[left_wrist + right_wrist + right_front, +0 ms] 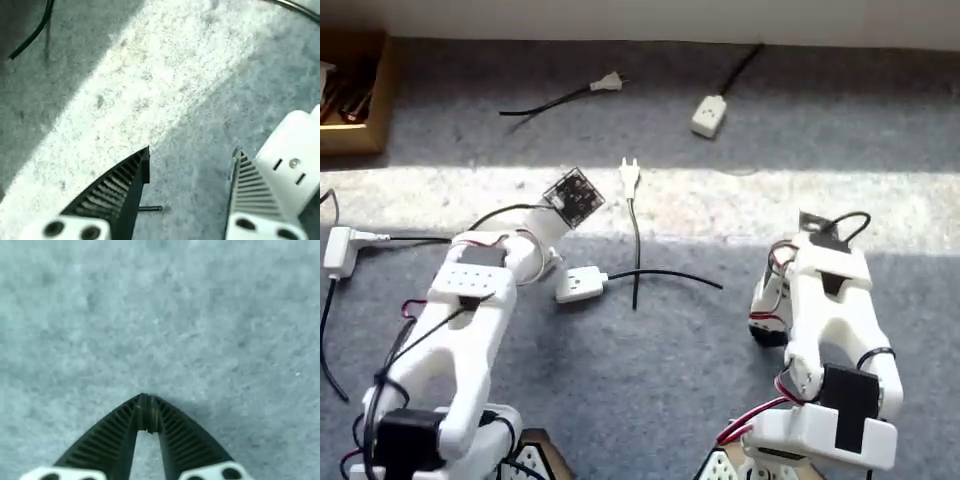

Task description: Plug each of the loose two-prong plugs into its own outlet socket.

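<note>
The left gripper (191, 152) hangs low over the grey-covered tabletop (670, 380), its jaws released and partly open with nothing between them. The near outlet socket (290, 160) lies just beside one jaw, outside the gap, with its slotted face showing. In the high view it sits in front of the left arm, and its black cord trails off toward the right arm. The near plug (630, 175) lies a little beyond it in the sunlit band, prongs seemingly pointing away from the arms, and its cord runs back past the socket. A far plug (608, 82) and a far outlet socket (708, 115) lie well apart near the back edge. The right gripper (148, 415) is clenched on nothing above bare covering.

The step in hand looks like securing the near socket. To do it well, the left arm should shift sideways until the socket body sits centred between the jaws. It should then close on the side walls, leaving the slotted face uncovered and staying off the cord. An off-centre pinch would likely let the smooth casing twist or slide on the covering. One plug is already seated in the socket at the far left, so only the two loose plugs remain.
</note>
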{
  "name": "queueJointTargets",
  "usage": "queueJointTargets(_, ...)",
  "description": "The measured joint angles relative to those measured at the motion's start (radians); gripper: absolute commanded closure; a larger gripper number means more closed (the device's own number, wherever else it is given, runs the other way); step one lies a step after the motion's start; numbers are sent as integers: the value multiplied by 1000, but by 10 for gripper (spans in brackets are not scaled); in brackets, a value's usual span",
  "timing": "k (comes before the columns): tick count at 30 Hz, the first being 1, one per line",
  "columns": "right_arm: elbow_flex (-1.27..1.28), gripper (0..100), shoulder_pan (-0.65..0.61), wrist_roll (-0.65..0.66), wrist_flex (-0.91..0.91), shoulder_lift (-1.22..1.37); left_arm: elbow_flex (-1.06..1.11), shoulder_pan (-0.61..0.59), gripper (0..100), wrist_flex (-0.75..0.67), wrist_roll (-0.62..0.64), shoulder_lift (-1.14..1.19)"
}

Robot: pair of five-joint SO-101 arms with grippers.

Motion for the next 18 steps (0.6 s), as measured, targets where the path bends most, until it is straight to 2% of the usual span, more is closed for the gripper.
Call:
queueJointTargets(4,94,992,68,12,-75,-58,-89,20,751,38,0,144)
queueJointTargets(8,198,992,97,9,-172,-175,-120,89,751,189,0,137)
queueJointTargets(15,330,992,101,8,-242,-371,-80,319,752,562,2,-147)
queueJointTargets(18,348,992,101,8,-244,-423,12,413,752,638,6,-282)
